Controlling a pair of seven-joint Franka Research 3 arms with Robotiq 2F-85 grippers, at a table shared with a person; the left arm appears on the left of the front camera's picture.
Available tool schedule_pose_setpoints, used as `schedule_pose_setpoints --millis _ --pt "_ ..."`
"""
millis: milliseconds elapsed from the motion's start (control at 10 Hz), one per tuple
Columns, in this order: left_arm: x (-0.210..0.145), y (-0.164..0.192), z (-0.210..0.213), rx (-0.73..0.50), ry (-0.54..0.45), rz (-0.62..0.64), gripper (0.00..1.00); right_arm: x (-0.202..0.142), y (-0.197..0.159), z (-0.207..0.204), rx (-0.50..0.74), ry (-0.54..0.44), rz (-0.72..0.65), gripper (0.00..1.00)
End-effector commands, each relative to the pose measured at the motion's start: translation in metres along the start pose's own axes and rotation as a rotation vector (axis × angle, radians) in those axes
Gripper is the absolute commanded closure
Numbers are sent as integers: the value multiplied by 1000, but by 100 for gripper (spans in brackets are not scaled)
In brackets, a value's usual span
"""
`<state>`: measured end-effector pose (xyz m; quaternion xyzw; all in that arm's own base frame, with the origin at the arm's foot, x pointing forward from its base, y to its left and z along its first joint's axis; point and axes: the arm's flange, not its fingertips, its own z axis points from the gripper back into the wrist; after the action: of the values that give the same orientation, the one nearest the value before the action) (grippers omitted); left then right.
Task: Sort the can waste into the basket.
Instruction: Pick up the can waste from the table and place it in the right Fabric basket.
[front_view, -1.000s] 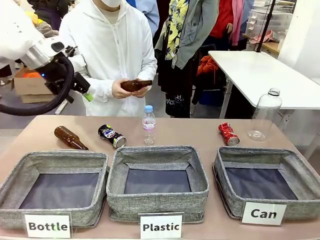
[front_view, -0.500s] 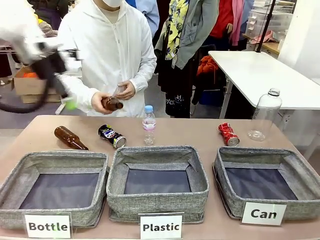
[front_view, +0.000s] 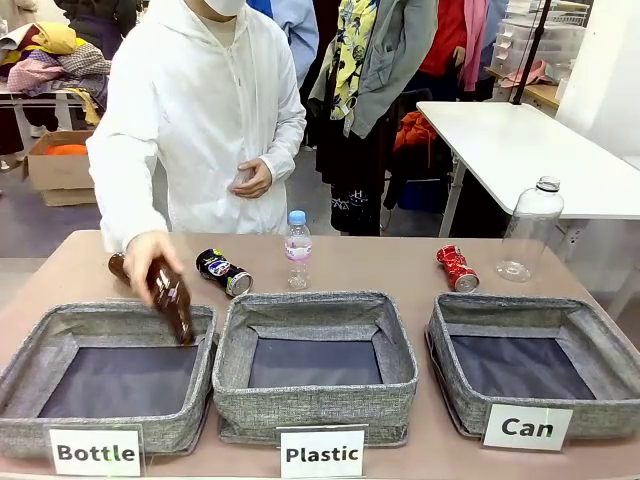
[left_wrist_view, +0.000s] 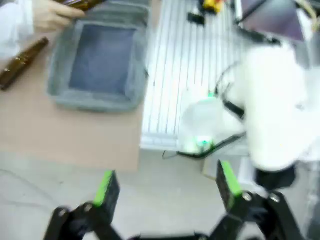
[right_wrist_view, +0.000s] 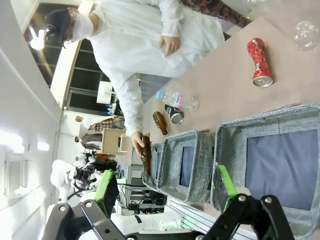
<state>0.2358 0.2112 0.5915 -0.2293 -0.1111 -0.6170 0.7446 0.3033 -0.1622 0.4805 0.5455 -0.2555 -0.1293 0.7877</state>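
Can bin (front_view: 520, 306): we see it at the right end of the row of three, a white "Can" label on its near wall and its dark lining in plain view inside.
Red can (front_view: 457, 268): crushed, lying on its side on the table (front_view: 390, 262) just behind the Can bin's far left corner, not touching it.
Black can (front_view: 224, 272): on its side on the table, just behind the far left corner of the Plastic bin (front_view: 316, 300), with a silver end turned toward us.
Plastic bin: in the middle of the row, and we make out only dark lining inside.
Bottle bin (front_view: 100, 316): at the left end, where the lower end of the held bottle (front_view: 174, 305) dips in at its far right corner.
Held bottle: brown glass, tilted, with its upper part gripped by the person's hand (front_view: 146, 254).
Second brown bottle (front_view: 119, 265): lying on the table behind the Bottle bin, mostly hidden by that hand.
Small bottle (front_view: 297, 250): clear with a blue cap, upright between the two cans, nearer the black one.
Big bottle (front_view: 530, 230): clear, upright near the table's far right edge, right of the red can.
Left gripper (left_wrist_view: 166, 185): fingers spread wide with nothing between them. The view is blurred, and we see it hanging off the table's edge.
Right gripper (right_wrist_view: 166, 185): fingers apart and holding nothing, off beyond the Can bin, not over it.
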Motion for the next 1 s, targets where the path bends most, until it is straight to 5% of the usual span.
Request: schedule_pose_setpoints --millis 0,200,400,700,900 --pt "-70 -18 -5 76 -81 -125 0 1 1 -1 20 -9 10 0" --pt "-114 -30 -18 110 -195 -147 0 1 1 -1 20 -9 10 0" --pt "-117 -22 -23 110 -237 -165 0 1 1 -1 20 -9 10 0" --pt "-77 -4 -21 129 -252 -150 0 1 1 -1 20 -9 10 0" --pt "-20 20 -19 128 -186 -128 0 1 1 -1 20 -9 10 0"
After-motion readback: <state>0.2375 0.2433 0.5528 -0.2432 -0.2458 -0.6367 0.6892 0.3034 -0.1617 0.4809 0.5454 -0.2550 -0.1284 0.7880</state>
